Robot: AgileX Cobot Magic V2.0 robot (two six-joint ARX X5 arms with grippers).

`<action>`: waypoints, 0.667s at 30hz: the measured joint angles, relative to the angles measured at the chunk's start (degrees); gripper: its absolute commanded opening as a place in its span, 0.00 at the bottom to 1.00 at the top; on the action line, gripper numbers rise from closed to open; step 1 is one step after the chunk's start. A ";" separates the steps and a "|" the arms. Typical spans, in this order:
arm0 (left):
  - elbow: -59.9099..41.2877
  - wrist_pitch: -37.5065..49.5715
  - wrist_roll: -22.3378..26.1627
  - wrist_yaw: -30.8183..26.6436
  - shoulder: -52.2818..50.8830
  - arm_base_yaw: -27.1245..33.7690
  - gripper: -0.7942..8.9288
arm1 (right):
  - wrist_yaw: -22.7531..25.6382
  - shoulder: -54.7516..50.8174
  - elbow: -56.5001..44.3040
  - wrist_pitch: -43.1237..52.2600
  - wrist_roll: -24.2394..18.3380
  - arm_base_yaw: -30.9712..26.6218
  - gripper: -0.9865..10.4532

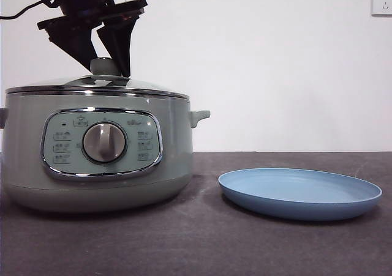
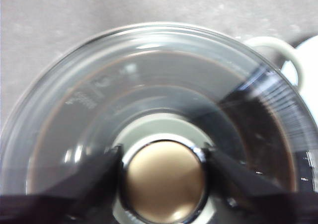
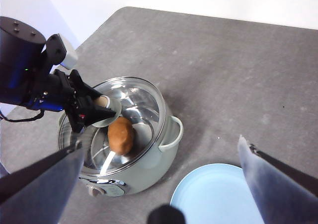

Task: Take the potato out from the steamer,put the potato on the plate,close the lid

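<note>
Left gripper (image 2: 163, 177) is clamping the lid (image 1: 98, 85) knob on the steamer (image 1: 98, 160) (potato (image 3: 121, 135) inside); right gripper (image 3: 164, 184) is hanging wide open, empty, above the plate (image 1: 300, 193).

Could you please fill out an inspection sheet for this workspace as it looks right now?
Surface: dark grey matte table.
Steamer: pale sage-green round electric pot, chrome rim, at the front view's left.
Lid: domed glass lid seated on the pot.
Potato: orange-brown oval potato inside, seen through the glass.
Plate: light blue shallow round plate, empty, beside the pot.
Clutter: nothing seen.
Grippers: left gripper has its jaws on either side of the lid's knob; right gripper open, high above the table.
Cables: black cable by the left arm.
Surroundings: white wall, wall socket.
</note>
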 measured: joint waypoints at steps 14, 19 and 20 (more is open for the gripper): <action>0.70 -1.03 0.59 -0.26 -0.13 0.00 0.07 | 0.13 0.04 0.02 0.00 0.00 0.00 0.63; 8.26 -8.04 3.19 -4.87 -0.04 0.07 0.07 | -0.15 0.11 0.02 0.33 0.04 0.57 0.63; 10.47 -9.01 3.91 -6.23 -0.04 0.13 0.07 | -0.15 0.22 0.02 0.63 0.09 0.83 0.63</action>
